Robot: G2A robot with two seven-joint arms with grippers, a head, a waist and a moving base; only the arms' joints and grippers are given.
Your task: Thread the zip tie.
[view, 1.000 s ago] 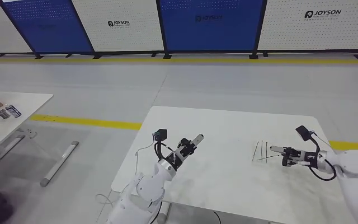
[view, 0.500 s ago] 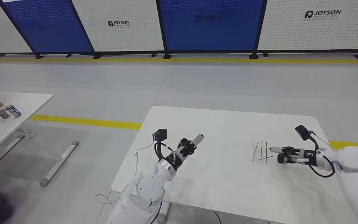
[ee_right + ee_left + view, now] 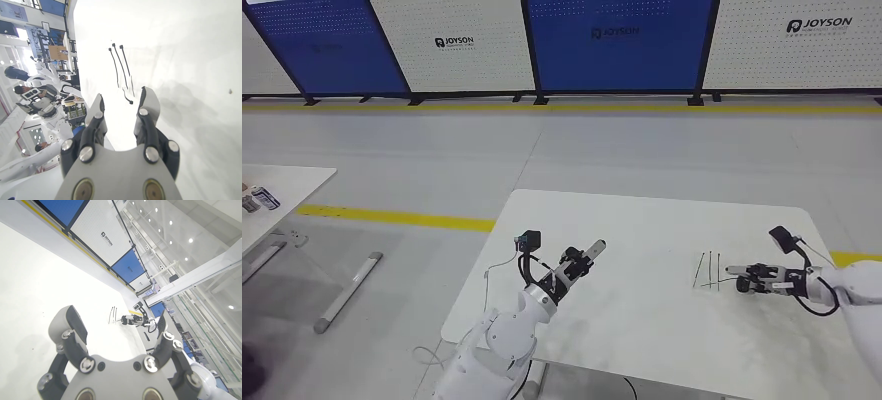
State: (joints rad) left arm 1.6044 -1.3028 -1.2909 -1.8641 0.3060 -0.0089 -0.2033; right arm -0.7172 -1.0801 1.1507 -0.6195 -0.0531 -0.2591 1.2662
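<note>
Read on the top view as a dial, the work has scarcely begun. At the table's [image 3: 642,215] 9 o'clock side the left gripper [image 3: 584,254] hangs above the surface with its jaws spread wide and nothing between them, well apart from the ties. Toward 3 o'clock, three black zip ties [image 3: 707,268] lie flat side by side, running 12 to 6, each strap straight and its head unthreaded. A fourth zip tie [image 3: 127,96], short and curved, lies loose on the table at their 6 o'clock ends. Just beside it, at 3 o'clock from the row, the right gripper [image 3: 734,274] sits low with its jaws parted and empty, the curved tie lying just ahead of the gap between them.

By my reading, nothing is done yet: no tie is lifted, gripped or looped. The whole job is left: picking one up, steadying its head, and feeding the tail through.
</note>
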